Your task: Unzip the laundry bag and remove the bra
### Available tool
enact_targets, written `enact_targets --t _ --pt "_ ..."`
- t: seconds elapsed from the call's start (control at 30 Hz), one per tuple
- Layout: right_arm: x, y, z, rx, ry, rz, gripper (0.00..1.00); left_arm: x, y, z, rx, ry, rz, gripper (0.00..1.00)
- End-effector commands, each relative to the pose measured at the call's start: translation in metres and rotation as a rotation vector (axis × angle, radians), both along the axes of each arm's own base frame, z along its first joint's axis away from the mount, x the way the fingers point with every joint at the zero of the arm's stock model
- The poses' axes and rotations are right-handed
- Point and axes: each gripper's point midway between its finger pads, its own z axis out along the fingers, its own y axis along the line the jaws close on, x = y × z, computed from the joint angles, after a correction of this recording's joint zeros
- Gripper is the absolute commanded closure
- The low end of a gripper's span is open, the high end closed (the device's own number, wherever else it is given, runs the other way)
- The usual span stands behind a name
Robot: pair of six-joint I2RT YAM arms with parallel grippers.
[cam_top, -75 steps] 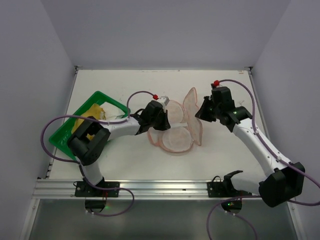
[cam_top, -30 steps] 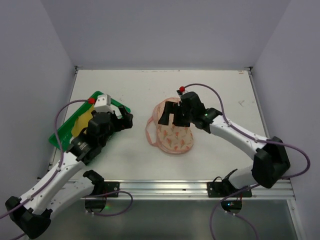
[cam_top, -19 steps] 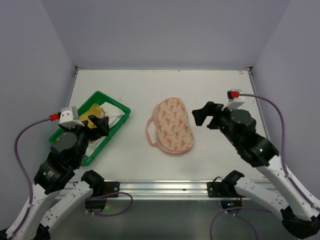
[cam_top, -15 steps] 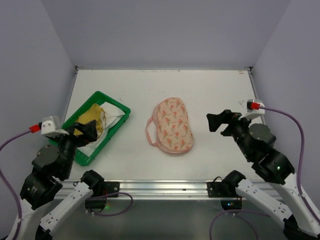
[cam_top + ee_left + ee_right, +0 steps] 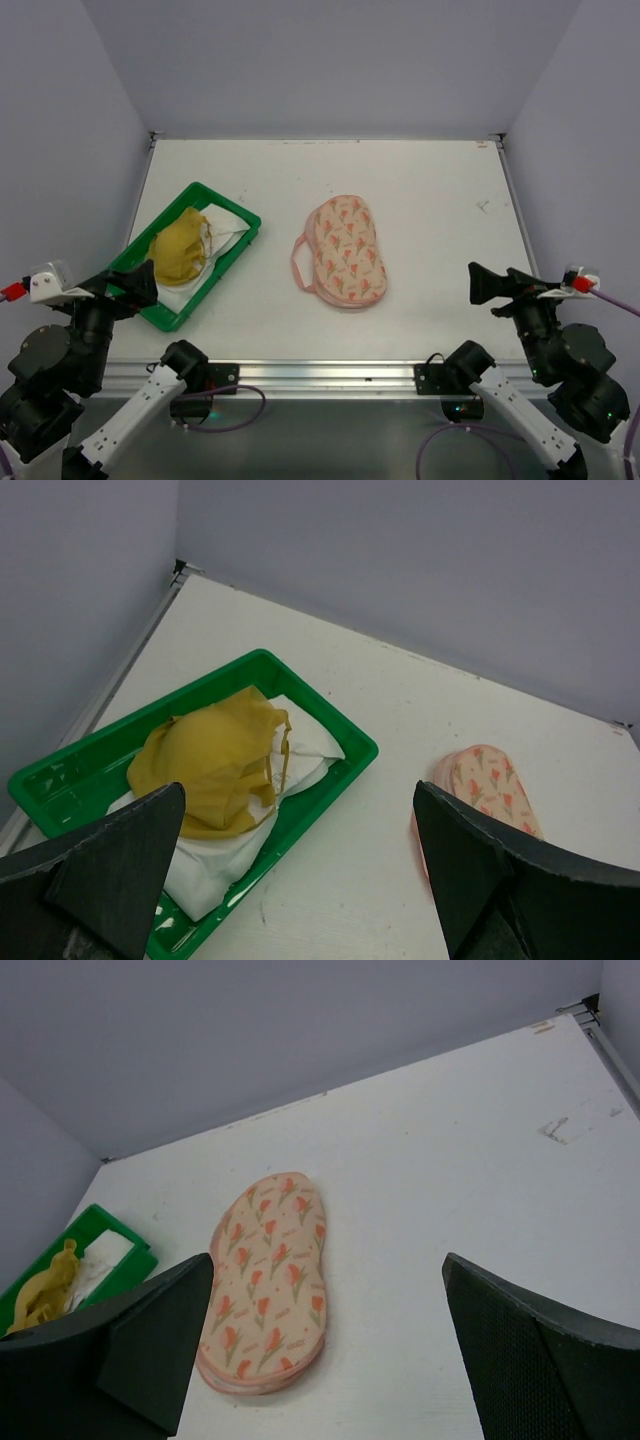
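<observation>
Cream-peach printed laundry bag, pink-edged, flat near the middle of white table, both halves together (pink loop strap on its left side). Mustard-yellow bra heaped on white cloth inside green tray, well left of the bag. Left gripper, right gripper: jaws spread wide, holding nothing, raised above the table's near edge.

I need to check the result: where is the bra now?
In the top view the bra lies in the green tray at the left, on a white cloth, apart from the laundry bag at the centre.
</observation>
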Motion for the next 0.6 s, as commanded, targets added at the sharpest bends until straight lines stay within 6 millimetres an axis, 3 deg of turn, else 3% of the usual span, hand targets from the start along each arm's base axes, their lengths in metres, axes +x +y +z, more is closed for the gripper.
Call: enact_targets --t 0.0,0.57 --pt "-0.005 -0.016 -0.005 -0.004 -0.011 -0.060 0.01 -0.011 0.012 -0.009 -0.002 0.020 0.034 0.00" --pt "-0.008 -0.012 -0.006 0.029 -0.018 -0.031 0.01 -0.020 0.013 -0.018 -0.071 0.039 0.030 0.00"
